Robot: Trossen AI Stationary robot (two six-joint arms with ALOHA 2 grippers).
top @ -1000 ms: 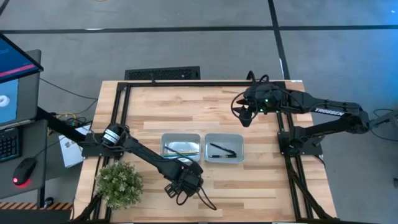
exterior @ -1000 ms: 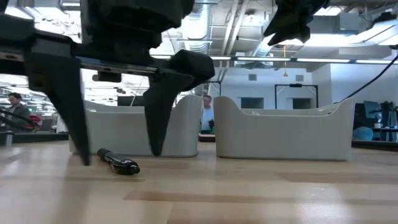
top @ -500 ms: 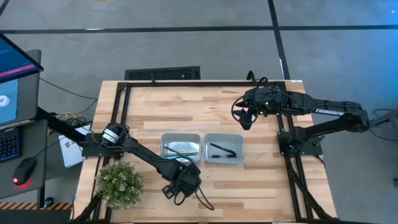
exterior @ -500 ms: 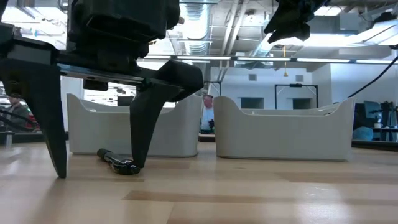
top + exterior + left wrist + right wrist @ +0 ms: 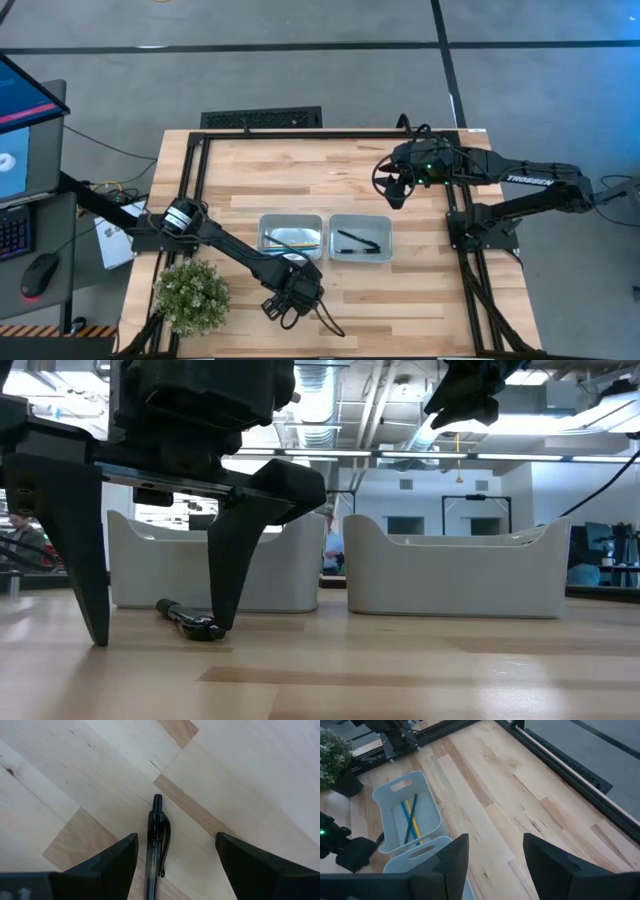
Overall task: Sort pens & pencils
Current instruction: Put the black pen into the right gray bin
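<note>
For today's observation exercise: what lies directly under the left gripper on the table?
A black pen lies flat on the wood between the open fingers of the left gripper, which are not touching it. The pen's near end is hidden under the gripper body.

A pale wooden table (image 5: 250, 170), its planks smooth with a soft sheen and visible grain, carries two light grey trays (image 5: 455, 575) of matt plastic. A pen (image 5: 156, 847) of glossy black plastic lies on the wood between the matt dark fingers (image 5: 115, 862) of the left gripper (image 5: 175, 865). Black metal rails (image 5: 190, 180) frame the tabletop. A leafy plant (image 5: 190, 295) looks rough and fuzzy.
</note>
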